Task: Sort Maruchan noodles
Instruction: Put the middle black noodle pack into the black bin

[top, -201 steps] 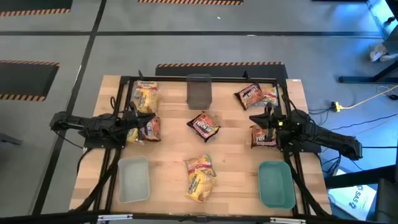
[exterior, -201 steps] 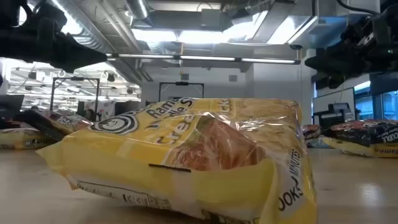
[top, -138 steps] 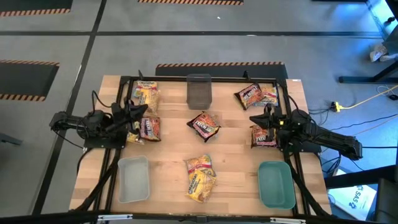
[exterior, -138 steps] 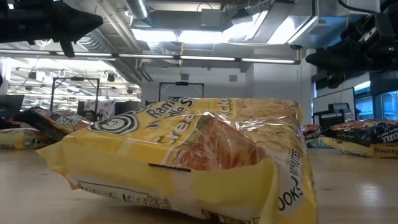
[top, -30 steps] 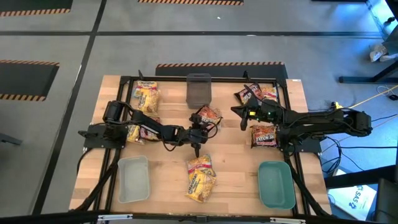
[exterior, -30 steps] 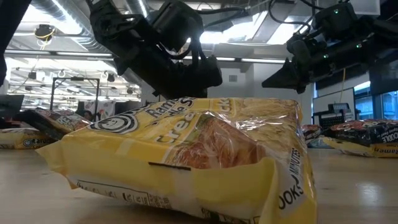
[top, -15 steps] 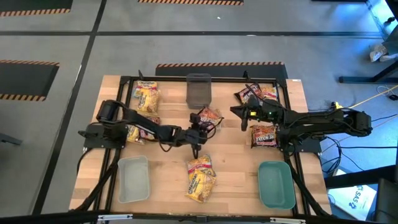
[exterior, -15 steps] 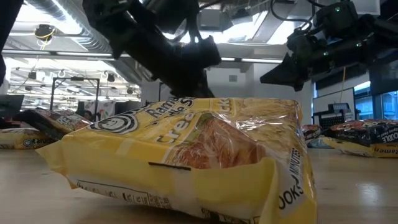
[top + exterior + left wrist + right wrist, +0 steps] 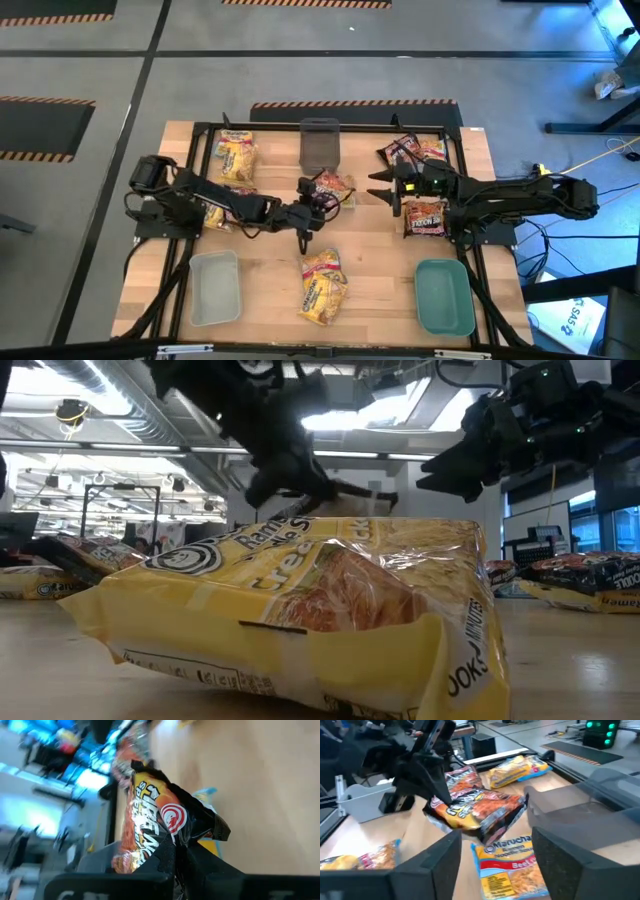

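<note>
A dark brown-maroon noodle packet (image 9: pixel 331 187) hangs over the table's middle, with my left gripper (image 9: pixel 304 216) shut on it. The right wrist view shows this packet (image 9: pixel 476 809) in the air below the left gripper (image 9: pixel 426 770). My right gripper (image 9: pixel 384 190) stands open just to the packet's right, facing it and touching nothing. In the low view both grippers are up in the air behind the big yellow packet (image 9: pixel 300 610). Other noodle packets lie flat on the table. My left gripper pinches the dark packet between its two fingers at one crimped end (image 9: pixel 174 851). The fingers come from above, slanting down. The packet is lifted clear of the table and sticks out sideways, tilted, toward my right gripper.
Packets lie far left (image 9: pixel 235 156), left (image 9: pixel 226 206), far right (image 9: pixel 410 150), right (image 9: pixel 425 215) and near the front middle (image 9: pixel 322 285). A pale grey tray (image 9: pixel 213 288) stands front left and a teal tray (image 9: pixel 444 296) front right. A dark bin (image 9: pixel 320 146) stands at the far middle.
My right gripper has opened and moved in toward the table's middle. My left gripper has come down and in from the left to the table's middle and picked up the dark packet; the packet stays in its hold, clear of the table.
</note>
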### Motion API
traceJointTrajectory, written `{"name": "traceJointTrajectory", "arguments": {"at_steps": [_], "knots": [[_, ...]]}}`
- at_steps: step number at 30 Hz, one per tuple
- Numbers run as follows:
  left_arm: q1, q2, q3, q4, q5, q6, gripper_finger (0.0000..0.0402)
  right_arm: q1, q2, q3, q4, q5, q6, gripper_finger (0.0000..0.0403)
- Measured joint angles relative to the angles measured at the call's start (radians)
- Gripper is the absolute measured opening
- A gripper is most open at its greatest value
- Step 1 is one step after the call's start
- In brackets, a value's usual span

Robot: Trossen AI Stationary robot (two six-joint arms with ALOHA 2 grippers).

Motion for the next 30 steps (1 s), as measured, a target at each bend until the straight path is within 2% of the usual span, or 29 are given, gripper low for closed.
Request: {"name": "traceJointTrajectory", "arguments": {"at_steps": [6, 9, 12, 16, 26, 30], "knots": [[-0.024, -0.061, 0.002, -0.043, 0.096, 0.135, 0.0010, 0.000, 0.002, 0.000, 0.034, 0.016, 0.083, 0.0245], [-0.048, -0.063, 0.000, -0.058, 0.105, 0.276, 0.0010, -0.001, 0.002, 0.000, 0.035, 0.029, 0.156, 0.0245], [-0.067, -0.063, 0.000, -0.048, 0.155, 0.443, 0.0010, -0.001, 0.018, 0.014, 0.014, 0.026, 0.214, 0.0246], [-0.082, -0.062, 0.000, -0.013, 0.209, 0.607, 0.0011, -0.002, 0.076, 0.118, -0.078, -0.022, 0.239, 0.0246], [-0.097, -0.062, 0.000, -0.014, 0.249, 0.795, 0.0011, -0.117, 0.356, 0.513, -0.466, -0.306, 0.233, 0.0246], [-0.099, -0.062, 0.000, -0.015, 0.257, 0.845, 0.0011, -0.133, 0.476, 0.634, -0.580, -0.494, 0.232, 0.0246]]}}
